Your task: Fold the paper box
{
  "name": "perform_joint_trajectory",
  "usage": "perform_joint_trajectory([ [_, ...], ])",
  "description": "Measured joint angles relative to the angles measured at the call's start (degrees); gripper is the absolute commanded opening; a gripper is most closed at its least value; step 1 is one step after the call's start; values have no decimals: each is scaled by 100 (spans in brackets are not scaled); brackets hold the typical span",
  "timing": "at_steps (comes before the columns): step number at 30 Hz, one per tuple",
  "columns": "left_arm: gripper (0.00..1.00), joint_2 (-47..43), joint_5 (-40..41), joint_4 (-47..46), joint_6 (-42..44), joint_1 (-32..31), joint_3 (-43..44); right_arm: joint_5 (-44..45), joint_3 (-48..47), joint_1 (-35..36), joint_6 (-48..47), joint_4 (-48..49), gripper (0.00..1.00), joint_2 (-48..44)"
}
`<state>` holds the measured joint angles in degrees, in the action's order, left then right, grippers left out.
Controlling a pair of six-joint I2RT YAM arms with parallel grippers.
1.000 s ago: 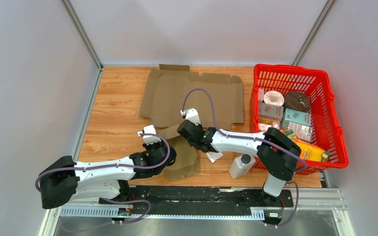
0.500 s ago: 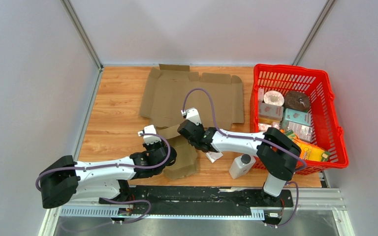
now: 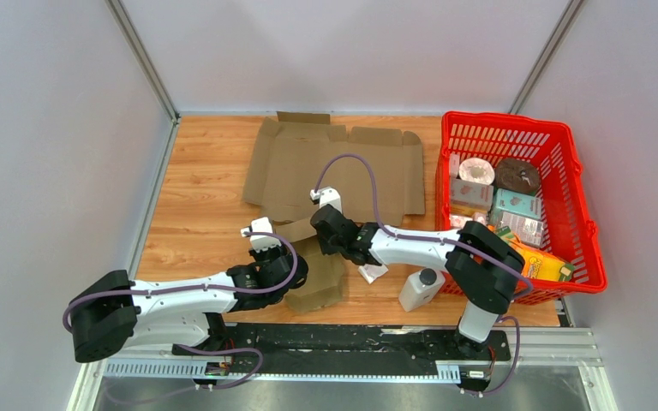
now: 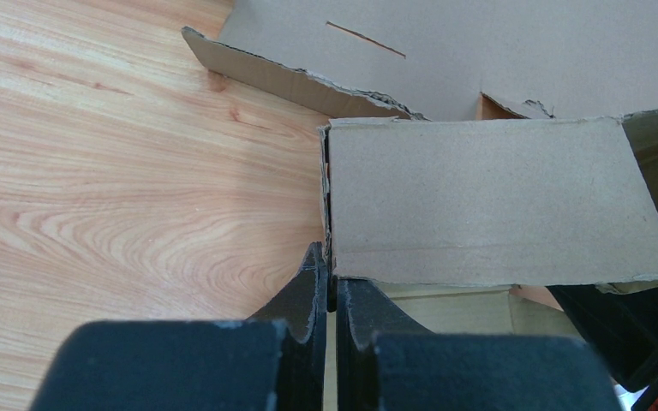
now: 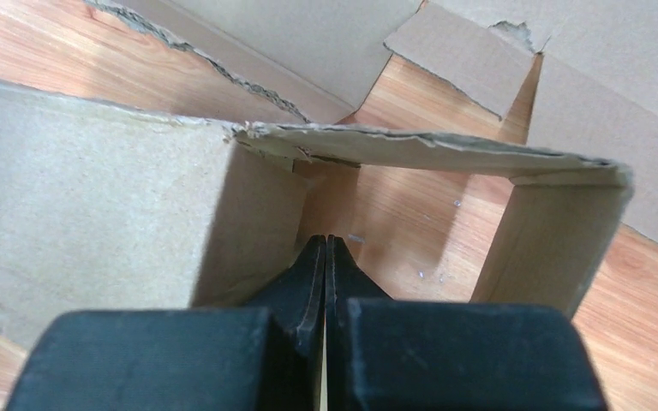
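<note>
Raising walls: small brown cardboard box [image 3: 321,276] is pinched at nine o'clock by left gripper [image 4: 330,287]; right gripper [image 5: 325,248], closed, is poked inside; flap tucking is judged needed next.

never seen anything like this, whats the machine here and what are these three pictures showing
These are two white robot arms, left and right, bolted to the near edge of a wooden table. The wide picture looks down from above them. The other two come from cameras on the wrists, so each shows its own pincer at the bottom. On the table lie a large flat cardboard sheet, a small part-folded cardboard box, a white bottle and a red basket of packaged goods. The left pincer is shut on an edge of the small box. The right pincer is shut, poked under a raised flap; whether it grips card I cannot tell.
</note>
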<state>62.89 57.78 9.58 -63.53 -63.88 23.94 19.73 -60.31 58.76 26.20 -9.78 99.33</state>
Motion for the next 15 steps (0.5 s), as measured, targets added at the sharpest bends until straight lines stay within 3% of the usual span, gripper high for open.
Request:
perform_joint_trajectory([
  [15,0,0,-2,-28,17,-13,0,-501,415,-153,293,774,1,382],
])
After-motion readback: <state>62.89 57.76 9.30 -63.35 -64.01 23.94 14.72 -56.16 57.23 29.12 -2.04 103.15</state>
